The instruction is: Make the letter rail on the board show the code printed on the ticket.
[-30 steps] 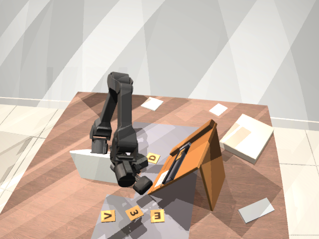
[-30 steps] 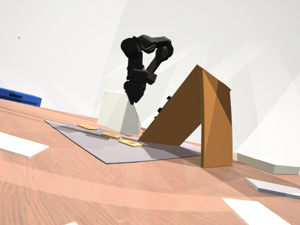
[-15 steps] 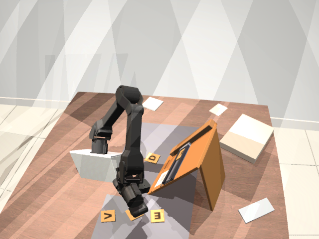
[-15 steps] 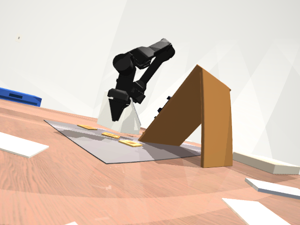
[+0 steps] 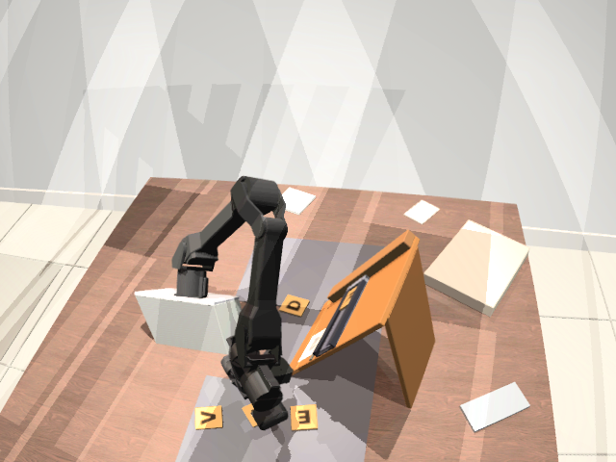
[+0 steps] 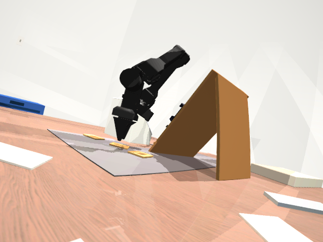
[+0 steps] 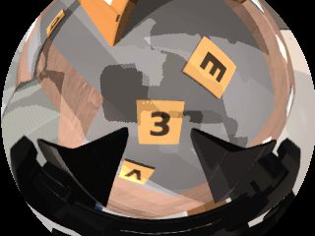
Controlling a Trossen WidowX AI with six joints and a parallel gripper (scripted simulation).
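My gripper (image 6: pixel 119 139) (image 7: pixel 159 132) is open and empty, pointing down just above the 3 tile (image 5: pixel 250 414) (image 6: pixel 119 145) (image 7: pixel 159 140), which lies flat between its fingertips in the wrist view. The arm partly hides that tile in the top view. The V tile (image 5: pixel 209 418) (image 6: pixel 94 136) (image 7: pixel 137 172) and E tile (image 5: pixel 303 418) (image 6: pixel 141 154) (image 7: pixel 210 66) lie on either side. The D tile (image 5: pixel 294 305) (image 7: pixel 55 22) lies beyond the board's near corner. A dark rail (image 5: pixel 334 325) on the sloping orange board (image 5: pixel 380 293) holds one tile (image 5: pixel 347 298); its letter and the ticket's (image 5: pixel 312 346) print are unreadable.
The grey mat (image 5: pixel 338 437) (image 6: pixel 104 161) lies under the loose tiles. The board's low corner (image 7: pixel 113 39) is near the E tile. A cream block (image 5: pixel 473 269) (image 6: pixel 286 174) stands behind the board. A white card (image 5: pixel 495 405) lies at the right.
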